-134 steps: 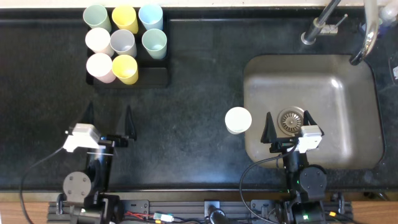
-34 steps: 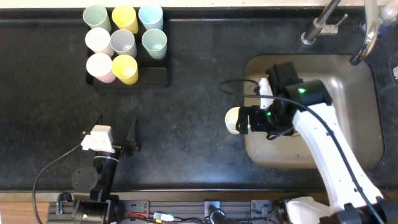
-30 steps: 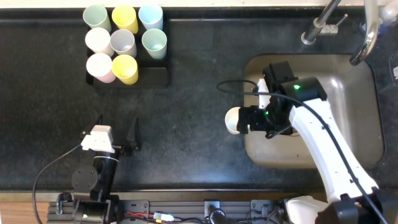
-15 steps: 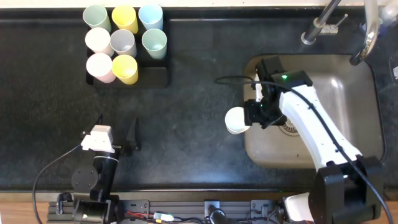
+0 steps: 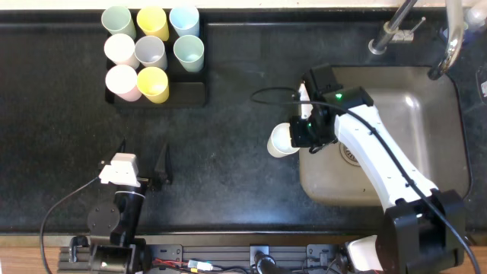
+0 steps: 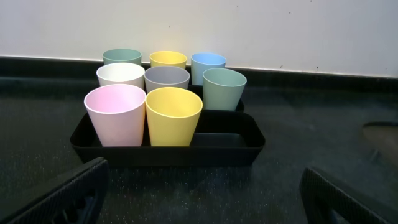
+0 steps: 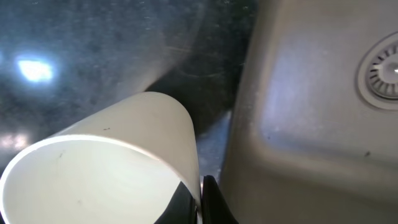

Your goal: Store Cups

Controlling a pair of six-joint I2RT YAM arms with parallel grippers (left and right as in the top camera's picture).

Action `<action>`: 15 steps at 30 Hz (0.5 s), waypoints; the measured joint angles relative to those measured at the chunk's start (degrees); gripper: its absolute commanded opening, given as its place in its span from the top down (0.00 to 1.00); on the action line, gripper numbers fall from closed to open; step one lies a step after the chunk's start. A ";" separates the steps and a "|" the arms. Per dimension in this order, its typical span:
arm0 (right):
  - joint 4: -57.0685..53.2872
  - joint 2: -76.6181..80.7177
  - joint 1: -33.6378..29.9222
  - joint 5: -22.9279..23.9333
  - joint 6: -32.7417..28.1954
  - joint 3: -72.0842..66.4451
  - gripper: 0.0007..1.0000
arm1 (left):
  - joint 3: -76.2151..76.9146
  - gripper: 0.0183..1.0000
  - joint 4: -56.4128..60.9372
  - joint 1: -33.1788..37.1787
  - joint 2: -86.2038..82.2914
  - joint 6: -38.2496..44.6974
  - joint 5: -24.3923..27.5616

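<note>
Right end effector (image 5: 302, 136) pinches a white cup (image 5: 280, 141) over the dark counter (image 5: 228, 179) beside the steel sink (image 5: 426, 103).

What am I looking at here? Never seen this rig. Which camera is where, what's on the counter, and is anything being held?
Two robot arms, each ending in a two-finger gripper, work at a dark counter with a sink. The wide picture comes from a fixed camera overhead; the arms' bases sit along its bottom edge. The other two come from cameras on each arm's wrist. At the counter's far left a black tray holds eight coloured cups, with one slot free. The left gripper is open, holds nothing, and faces the tray. The right gripper is shut on a white cup, pinching its rim with one finger inside and one outside, over the counter just beside the sink's edge.
</note>
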 measured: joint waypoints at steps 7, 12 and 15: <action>-2.78 0.76 3.98 -0.76 0.61 15.78 0.96 | 0.00 0.00 0.00 0.00 0.00 0.00 -0.02; -3.32 2.95 9.92 -0.11 3.98 32.83 0.96 | 0.00 0.00 0.00 0.00 0.00 0.02 0.00; -4.76 7.74 13.40 -0.15 6.69 42.38 0.96 | 0.00 0.00 -0.02 0.00 0.00 0.02 0.00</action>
